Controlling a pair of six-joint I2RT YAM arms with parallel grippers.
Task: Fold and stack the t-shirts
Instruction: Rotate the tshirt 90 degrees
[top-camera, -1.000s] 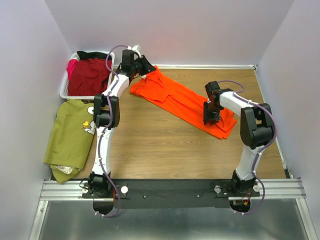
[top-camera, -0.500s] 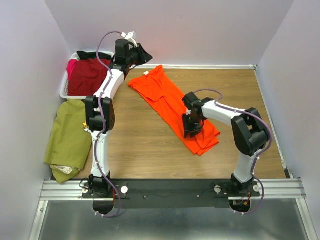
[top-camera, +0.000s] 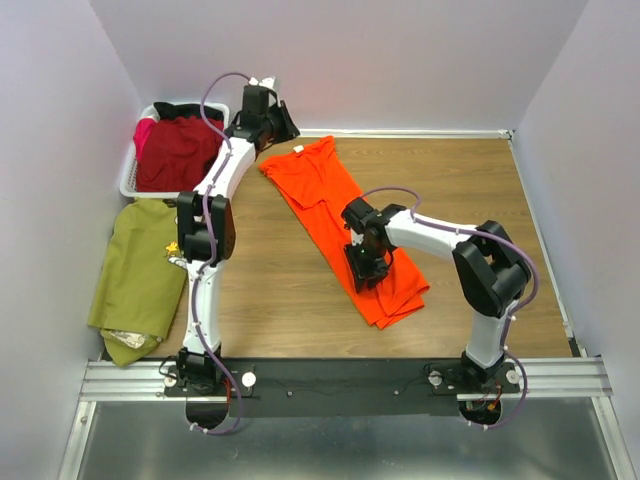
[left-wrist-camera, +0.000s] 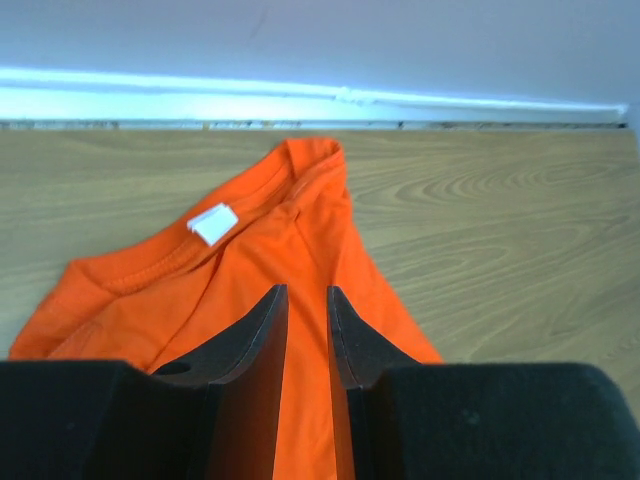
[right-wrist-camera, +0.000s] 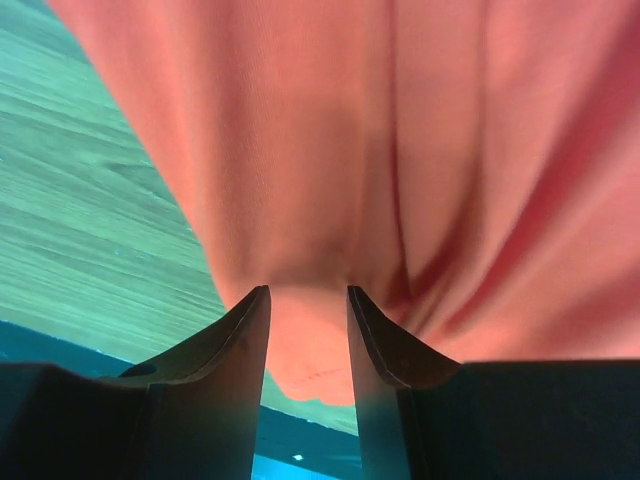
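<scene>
The orange t-shirt (top-camera: 335, 210) lies in a long strip across the wooden table, collar and white tag (left-wrist-camera: 215, 222) at the far end. My left gripper (top-camera: 280, 125) is at that far end near the back wall. Its jaws (left-wrist-camera: 307, 288) stand narrowly apart with nothing between them. My right gripper (top-camera: 365, 268) is over the strip's lower half, and its fingers are open on the orange t-shirt (right-wrist-camera: 330, 200). A dark red t-shirt (top-camera: 180, 150) fills the basket. An olive green t-shirt (top-camera: 140, 270) with a print lies at the left.
The white slatted basket (top-camera: 130, 185) stands at the far left corner against the walls. The olive shirt hangs past the table's near left edge. Bare wood table (top-camera: 470, 190) shows to the right of the orange shirt and in front of it.
My right gripper has dragged the shirt's lower end left and toward the near edge. The left gripper has shifted slightly left at the back. The strip now runs steeper.
</scene>
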